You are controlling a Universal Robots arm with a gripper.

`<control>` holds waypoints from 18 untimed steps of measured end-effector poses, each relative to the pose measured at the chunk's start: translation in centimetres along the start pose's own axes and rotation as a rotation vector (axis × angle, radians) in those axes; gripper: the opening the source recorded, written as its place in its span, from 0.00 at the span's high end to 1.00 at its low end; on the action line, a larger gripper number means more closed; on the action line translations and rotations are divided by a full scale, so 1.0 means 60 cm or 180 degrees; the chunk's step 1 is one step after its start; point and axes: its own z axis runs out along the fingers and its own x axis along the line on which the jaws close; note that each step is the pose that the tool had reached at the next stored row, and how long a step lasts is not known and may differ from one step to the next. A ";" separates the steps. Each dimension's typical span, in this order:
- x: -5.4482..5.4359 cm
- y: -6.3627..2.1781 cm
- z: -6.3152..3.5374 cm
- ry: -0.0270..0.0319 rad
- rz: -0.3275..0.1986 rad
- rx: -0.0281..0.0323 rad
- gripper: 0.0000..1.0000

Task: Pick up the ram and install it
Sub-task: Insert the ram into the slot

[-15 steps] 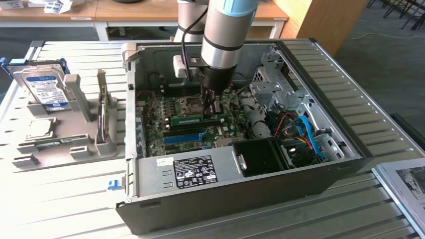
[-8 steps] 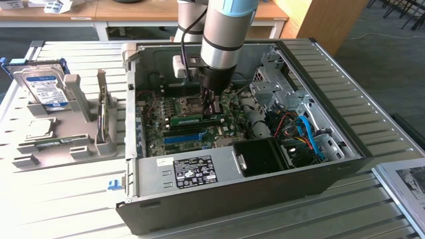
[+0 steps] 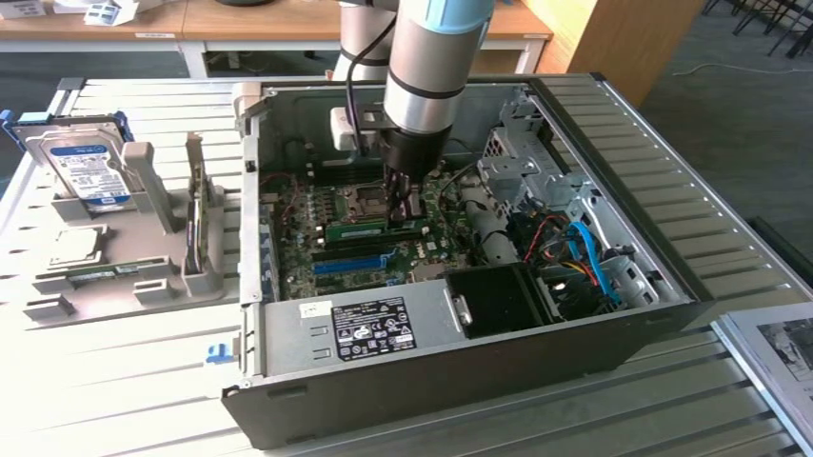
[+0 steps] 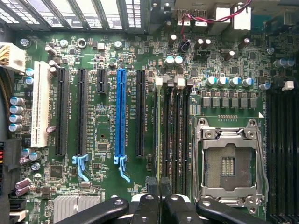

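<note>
The ram (image 3: 358, 228) sits inside the computer case (image 3: 445, 381).

A pale metal table (image 3: 128, 400) of long parallel slats fills most of the exterior view, running from the upper left to the lower right of the frame. An open dark computer case (image 3: 445, 381) lies on its side across the middle and right of the table, with its open face turned upward. A grey moulded holder (image 3: 114, 286) sits at the left of the frame, just beside the case. A small blue piece (image 3: 217, 354) lies on the slats by the case's lower left corner. A flat printed panel (image 3: 775, 357) rests at the lower right edge.
</note>
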 end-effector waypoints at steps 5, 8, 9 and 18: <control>0.000 0.000 0.000 0.0000 0.0000 0.0000 0.88; 0.000 0.000 -0.001 -0.0001 0.0000 0.0001 0.88; 0.000 0.000 -0.001 -0.0001 0.0000 0.0001 0.88; 0.000 -0.001 -0.001 0.0000 0.0000 0.0001 0.88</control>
